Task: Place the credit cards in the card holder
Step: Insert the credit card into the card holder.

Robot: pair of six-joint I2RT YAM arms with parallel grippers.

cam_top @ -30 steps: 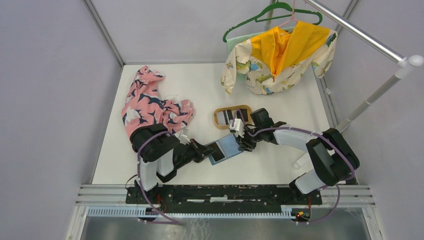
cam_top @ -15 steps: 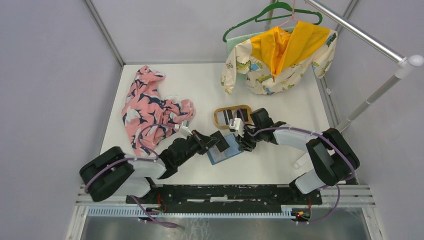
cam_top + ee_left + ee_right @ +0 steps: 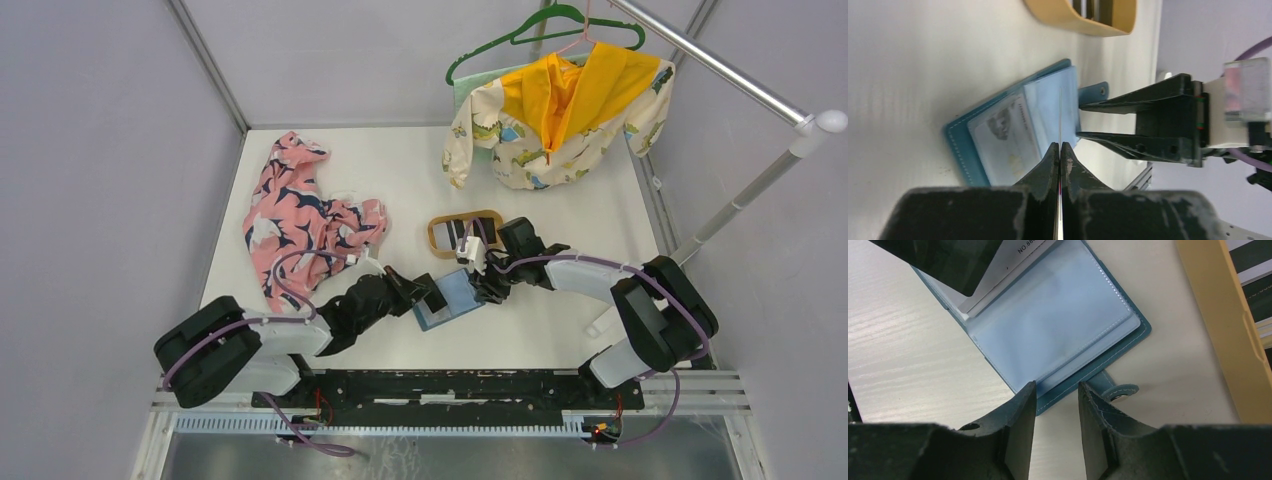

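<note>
Teal-blue card holder (image 3: 452, 300) lying open on the white table (image 3: 380, 170), just in front of the tan tray (image 3: 465, 233).
Top view: left gripper (image 3: 420, 296) meets it from the left and right gripper (image 3: 485, 287) from the right. Left wrist: the left claw is clenched on a thin card (image 3: 1060, 115), seen edge-on above the clear sleeves; one sleeve holds a pale card (image 3: 1008, 135). Right wrist: the right jaws are released, tips apart at the stitched edge beside the snap tab (image 3: 1118, 391).

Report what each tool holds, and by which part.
Left tool pinches a card by its near end, edge-on over the holder. Right tool stands open at the holder's edge beside the tab, gripping nothing.
</note>
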